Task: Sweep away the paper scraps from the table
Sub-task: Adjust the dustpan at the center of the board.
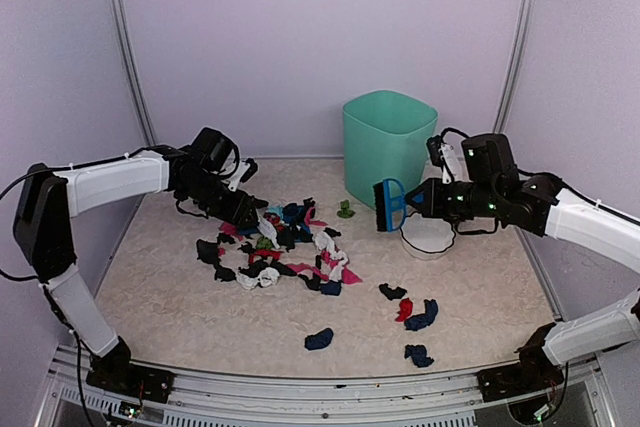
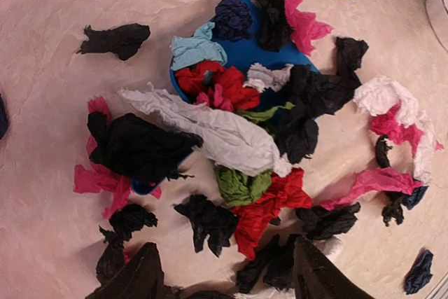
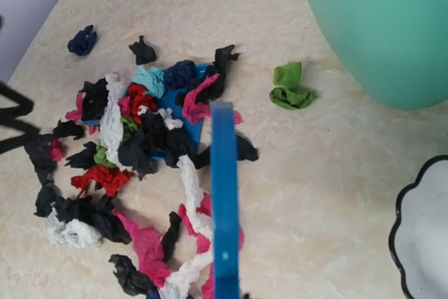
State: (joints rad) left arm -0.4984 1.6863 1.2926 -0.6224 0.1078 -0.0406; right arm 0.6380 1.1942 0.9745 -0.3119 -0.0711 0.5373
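Paper scraps (image 1: 285, 247) are heaped left of the table's (image 1: 170, 307) centre, with strays toward the front right edge. Blue dustpan (image 2: 248, 54) lies under the heap, mostly buried. My left gripper (image 1: 250, 211) angles down at the heap's back left, jaws apart. My right gripper (image 1: 418, 199) reaches leftward, clamped on the blue brush (image 1: 390, 205).

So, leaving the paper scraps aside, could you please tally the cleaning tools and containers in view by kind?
teal bin: 1
white bowl: 1
blue brush: 1
blue dustpan, mostly buried under scraps: 1
Total: 4
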